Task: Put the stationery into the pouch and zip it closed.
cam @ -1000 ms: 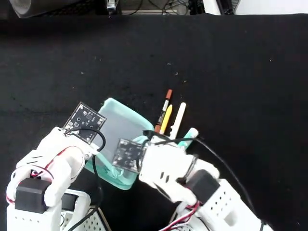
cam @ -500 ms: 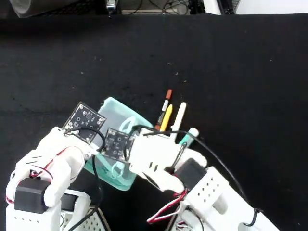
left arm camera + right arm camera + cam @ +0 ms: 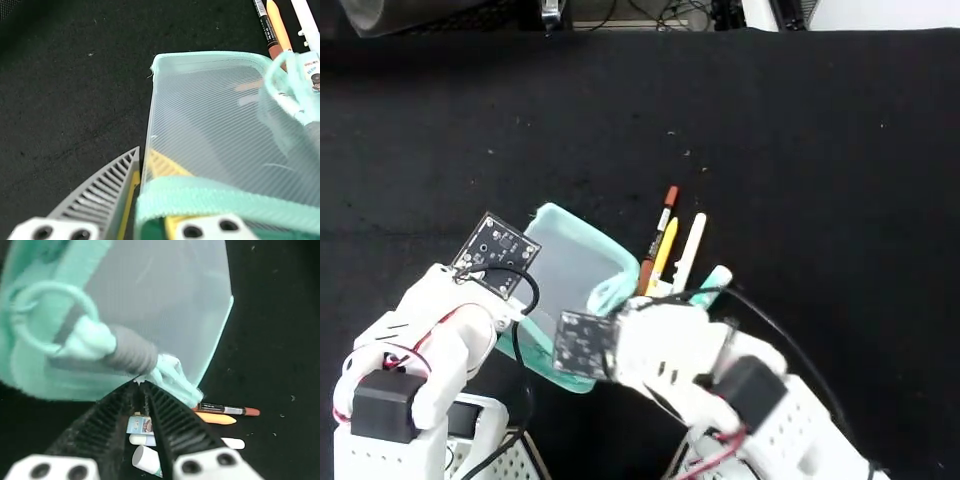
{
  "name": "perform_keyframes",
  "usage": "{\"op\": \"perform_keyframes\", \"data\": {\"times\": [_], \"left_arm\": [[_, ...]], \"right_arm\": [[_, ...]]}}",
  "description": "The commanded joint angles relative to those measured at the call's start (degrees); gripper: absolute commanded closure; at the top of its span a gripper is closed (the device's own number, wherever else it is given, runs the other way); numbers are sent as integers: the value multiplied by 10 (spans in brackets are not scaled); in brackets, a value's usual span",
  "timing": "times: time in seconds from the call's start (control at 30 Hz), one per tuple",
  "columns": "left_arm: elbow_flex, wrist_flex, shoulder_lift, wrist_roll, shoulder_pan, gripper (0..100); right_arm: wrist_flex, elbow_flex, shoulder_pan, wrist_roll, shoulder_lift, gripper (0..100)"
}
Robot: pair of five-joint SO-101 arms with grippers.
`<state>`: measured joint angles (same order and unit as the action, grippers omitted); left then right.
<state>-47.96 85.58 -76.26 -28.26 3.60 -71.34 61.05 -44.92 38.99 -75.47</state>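
Observation:
The mint-green mesh pouch (image 3: 570,270) lies on the black table between my two arms. My left gripper (image 3: 145,161) is shut on its near rim, the green band (image 3: 225,200) running across its fingers. At the pouch corner beside the pens, my right gripper (image 3: 141,385) has its fingers pinched together on a green fabric tab (image 3: 172,376), and the looped pull strap lies over that corner. A ring pull (image 3: 50,315) lies on the pouch. A red-capped marker (image 3: 665,222), a yellow pen (image 3: 665,247), a white pen (image 3: 690,250) and a glue stick (image 3: 715,280) lie on the table beside the pouch.
The black cloth (image 3: 800,160) stretches wide and bare toward the far and right sides. Cables and equipment (image 3: 620,12) sit beyond the far edge. Both arm bases crowd the near edge.
My right arm swung left over the pouch half a second ago, then came back toward the pens. The looped pull strap now lies by the pouch corner near the pens. The left arm stayed put.

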Motion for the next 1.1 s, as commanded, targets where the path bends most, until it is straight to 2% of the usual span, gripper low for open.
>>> {"op": "perform_keyframes", "data": {"times": [0.0,0.13,0.3,0.4,0.53,0.8,1.07], "left_arm": [[3,1,-3,5,4,971],[3,1,-3,5,4,971],[3,1,-2,5,4,971],[3,0,-2,5,4,971],[3,0,-2,5,4,971],[3,-1,-1,5,4,971],[2,0,-1,5,4,971]], "right_arm": [[-26,-27,4,-1,-51,984],[-42,-24,4,-30,-60,967],[-29,-23,6,-105,-59,781],[-2,-18,6,-109,-53,707],[26,-9,6,-106,0,702],[25,-45,4,-6,125,702],[30,-113,4,40,214,704]]}}
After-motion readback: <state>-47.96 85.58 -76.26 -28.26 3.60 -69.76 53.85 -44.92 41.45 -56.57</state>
